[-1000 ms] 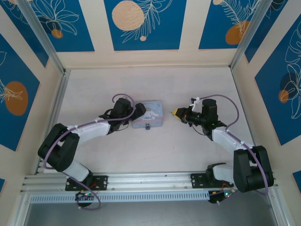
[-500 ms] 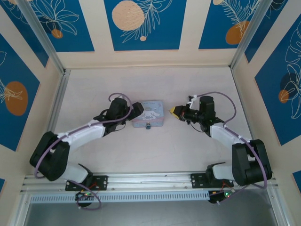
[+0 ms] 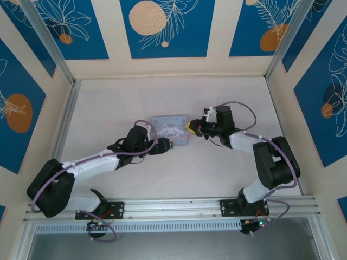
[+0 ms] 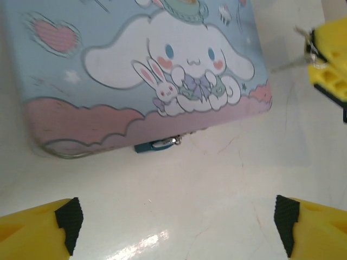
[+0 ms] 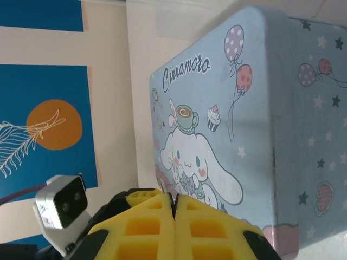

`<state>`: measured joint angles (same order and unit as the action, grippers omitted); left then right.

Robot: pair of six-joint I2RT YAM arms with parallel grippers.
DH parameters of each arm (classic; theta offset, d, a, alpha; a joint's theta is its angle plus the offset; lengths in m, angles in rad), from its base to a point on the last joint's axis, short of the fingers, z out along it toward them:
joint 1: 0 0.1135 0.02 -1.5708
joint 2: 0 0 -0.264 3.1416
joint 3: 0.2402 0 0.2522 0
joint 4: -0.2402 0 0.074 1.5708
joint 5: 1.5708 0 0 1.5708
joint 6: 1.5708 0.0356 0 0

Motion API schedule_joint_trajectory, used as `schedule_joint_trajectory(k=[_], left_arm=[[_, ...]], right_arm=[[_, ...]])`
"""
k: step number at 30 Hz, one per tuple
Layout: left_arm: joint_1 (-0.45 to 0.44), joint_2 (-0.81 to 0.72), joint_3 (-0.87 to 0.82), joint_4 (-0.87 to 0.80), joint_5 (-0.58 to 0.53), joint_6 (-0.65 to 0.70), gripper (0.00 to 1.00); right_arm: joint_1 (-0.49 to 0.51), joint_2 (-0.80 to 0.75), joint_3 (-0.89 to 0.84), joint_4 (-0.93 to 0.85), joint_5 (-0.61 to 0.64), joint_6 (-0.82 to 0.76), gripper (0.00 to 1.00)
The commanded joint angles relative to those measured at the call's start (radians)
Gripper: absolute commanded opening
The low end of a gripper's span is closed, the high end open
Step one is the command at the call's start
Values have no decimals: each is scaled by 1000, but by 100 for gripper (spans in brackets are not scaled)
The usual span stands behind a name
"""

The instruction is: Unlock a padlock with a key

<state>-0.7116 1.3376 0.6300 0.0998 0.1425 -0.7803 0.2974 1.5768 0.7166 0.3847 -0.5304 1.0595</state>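
Observation:
The padlock (image 4: 156, 144), tiny and dark blue with a silver shackle, hangs at the front edge of the light-blue cartoon tin (image 4: 135, 59), (image 3: 171, 130), (image 5: 255, 108). My left gripper (image 4: 176, 227), (image 3: 166, 144) is open, its yellow fingertips (image 4: 38, 233) spread wide above the table just in front of the padlock, with nothing between them. My right gripper (image 5: 174, 197), (image 3: 191, 127) is shut at the tin's right side. A thin bit of metal, the key (image 4: 307, 40), sticks out of its yellow fingers (image 4: 331, 59).
The tin lies flat in the middle of the white table (image 3: 217, 168). Aluminium rails (image 3: 59, 130) and blue-patterned walls (image 3: 165, 27) close in the workspace. Free table surface lies in front of and behind the tin.
My left gripper has swung from the tin's left side round to its front, by the padlock. My right gripper has moved left, up to the tin's right edge.

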Motion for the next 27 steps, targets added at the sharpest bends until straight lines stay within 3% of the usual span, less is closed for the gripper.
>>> schedule_joint_trajectory(k=[1,9,27], left_arm=[[-26,73,4,93,33,64,88],[-62,211,-3,235,-6,124,79],[-63,391,-1,437,-80,185,75]], right_arm=[[11,28,28,40,7,18,0],[20,77,25,56,17,30,0],[20,88,38,22,41,27,0]])
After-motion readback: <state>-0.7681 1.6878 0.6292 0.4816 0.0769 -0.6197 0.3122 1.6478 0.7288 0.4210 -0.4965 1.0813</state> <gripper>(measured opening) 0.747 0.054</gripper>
